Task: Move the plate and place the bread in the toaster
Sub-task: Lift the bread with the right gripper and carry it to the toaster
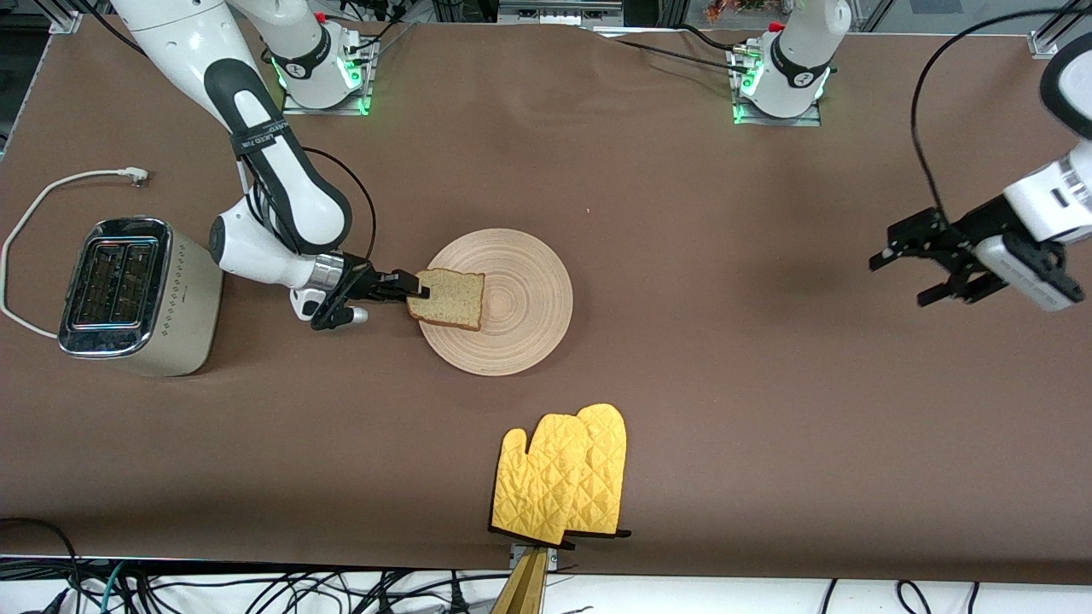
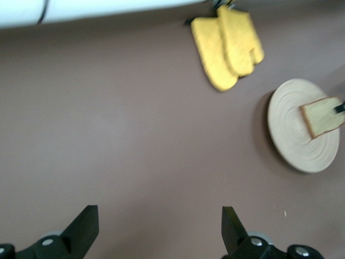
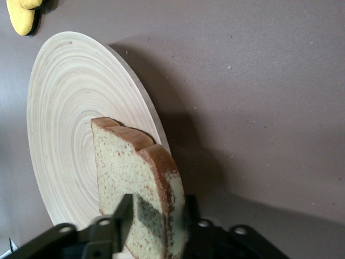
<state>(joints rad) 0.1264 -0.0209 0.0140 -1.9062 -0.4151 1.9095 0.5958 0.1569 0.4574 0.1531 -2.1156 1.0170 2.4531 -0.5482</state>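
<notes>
The bread point(image 1: 448, 298), a speckled brown slice, lies roughly flat over the rim of the wooden plate point(image 1: 520, 298) on the side toward the right arm's end. My right gripper point(image 1: 418, 292) is closing on the bread, one finger at each face point(image 3: 135, 172). The right wrist view shows the plate point(image 3: 59, 108) beneath the slice and my right gripper point(image 3: 156, 210) closing on it. The cream toaster point(image 1: 128, 294) stands at the right arm's end, slots facing up. My left gripper point(image 1: 902, 280) hangs open over bare table at the left arm's end, nothing between its fingers point(image 2: 159, 224).
A pair of yellow oven mitts point(image 1: 563, 477) lies near the table's front edge, nearer to the camera than the plate. The toaster's white cord point(image 1: 51, 192) loops on the table beside it. Brown cloth covers the table between the plate and the left gripper.
</notes>
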